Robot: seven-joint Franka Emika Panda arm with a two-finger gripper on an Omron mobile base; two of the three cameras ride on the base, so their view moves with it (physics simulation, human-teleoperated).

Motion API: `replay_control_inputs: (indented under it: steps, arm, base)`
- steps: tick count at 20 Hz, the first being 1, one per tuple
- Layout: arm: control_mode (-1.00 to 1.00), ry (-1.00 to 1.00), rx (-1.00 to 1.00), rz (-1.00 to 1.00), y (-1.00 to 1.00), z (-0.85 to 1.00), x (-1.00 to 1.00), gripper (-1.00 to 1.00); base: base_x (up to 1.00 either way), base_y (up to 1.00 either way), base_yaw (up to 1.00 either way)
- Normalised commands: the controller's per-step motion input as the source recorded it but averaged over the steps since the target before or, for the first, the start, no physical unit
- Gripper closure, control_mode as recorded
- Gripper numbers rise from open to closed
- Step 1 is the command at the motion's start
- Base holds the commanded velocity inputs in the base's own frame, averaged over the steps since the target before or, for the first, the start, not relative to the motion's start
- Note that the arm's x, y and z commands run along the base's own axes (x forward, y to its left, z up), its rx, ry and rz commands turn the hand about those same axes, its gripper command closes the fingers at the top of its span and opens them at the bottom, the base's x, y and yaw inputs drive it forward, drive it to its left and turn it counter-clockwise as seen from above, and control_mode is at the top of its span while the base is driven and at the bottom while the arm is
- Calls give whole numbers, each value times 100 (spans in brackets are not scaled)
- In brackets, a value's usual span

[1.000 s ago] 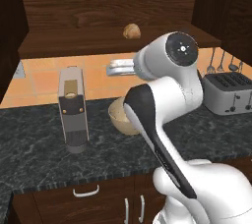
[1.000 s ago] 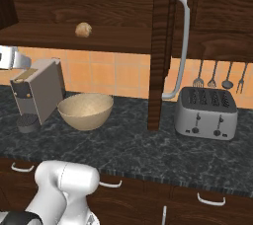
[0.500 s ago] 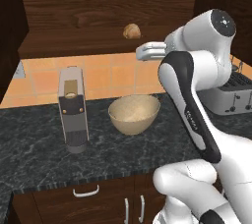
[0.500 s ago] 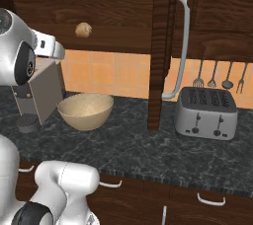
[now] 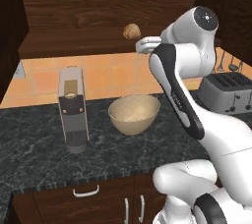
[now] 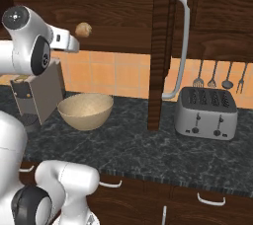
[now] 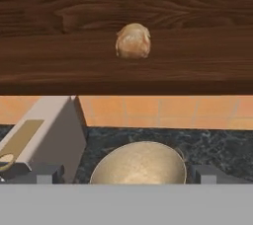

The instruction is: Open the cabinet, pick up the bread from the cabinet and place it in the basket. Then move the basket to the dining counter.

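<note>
The wide dark brown wood wall cabinet (image 5: 88, 16) stands open, its right door (image 6: 160, 46) swung out edge-on with a long vertical silver bar handle (image 6: 180, 46) facing the room. On the cabinet's bottom shelf sits the small round tan-brown bread roll (image 5: 131, 31), alone, near the shelf's front edge; from the hand view it lies a little above centre (image 7: 133, 41) against the wood back wall. The white arm's hand reaches toward the shelf, its end (image 5: 143, 45) just right of and slightly below the roll, apart from it. The fingers (image 7: 42, 173) show as two small dark tips at the bottom of the hand view, spread wide with nothing between them. Below the shelf, on the black speckled granite desk (image 5: 39, 144), rests the round tan-beige bowl-shaped basket (image 5: 134, 114), upright, nearly straight under the roll. Left of the basket stands a tall grey coffee machine (image 5: 73, 110) with a dark front, near it but apart. Further right on the desk sits a silver four-slot toaster (image 6: 205, 113), and above it dark kitchen utensils (image 6: 220, 78) hang against the orange tiled wall (image 6: 113, 73). Lower dark wood cabinets with short curved handles (image 5: 86, 191) run beneath the desk.
</note>
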Motion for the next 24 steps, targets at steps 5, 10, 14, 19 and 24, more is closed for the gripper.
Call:
replay_control_inputs:
  steps: [5, 10, 14, 19, 24]
  arm:
    - [-100, 2, -1, -10, -2, 0, 69, -100]
    - [-100, 2, 0, 1, 0, 0, 78, -100]
    - [-100, 0, 0, 1, 0, 0, 76, -100]
    - [-100, 0, 0, 0, 0, 0, 80, -100]
    - [-100, 1, 0, 0, 7, 0, 62, -100]
  base:
    - [0, 0, 0]
    - [0, 0, 0]
    - [0, 0, 0]
    - [0, 0, 0]
    - [0, 0, 0]
